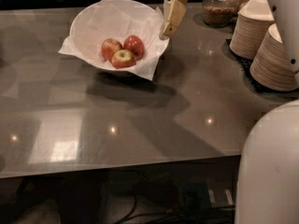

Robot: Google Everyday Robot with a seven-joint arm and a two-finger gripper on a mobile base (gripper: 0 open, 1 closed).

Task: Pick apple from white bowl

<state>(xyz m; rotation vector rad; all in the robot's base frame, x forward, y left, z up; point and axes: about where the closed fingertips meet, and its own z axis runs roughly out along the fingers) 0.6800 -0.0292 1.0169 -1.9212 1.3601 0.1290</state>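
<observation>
Apple [134, 45], the deep red one, lies inside the white bowl [83, 21], on the right of two other apples [122, 58] and close against them. The gripper [165, 30] hangs just beside the right rim of the white bowl, pointing down. Whether it is open or closed, I cannot tell.

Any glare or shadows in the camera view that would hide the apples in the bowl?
Camera view: the glare is all on the table, a bright square patch at front left plus a few small lamp spots. The white bowl throws a dark shadow toward the front. The apple is evenly lit, not washed out. The gripper hangs at the bowl's right rim and casts no shadow on the fruit.
</observation>
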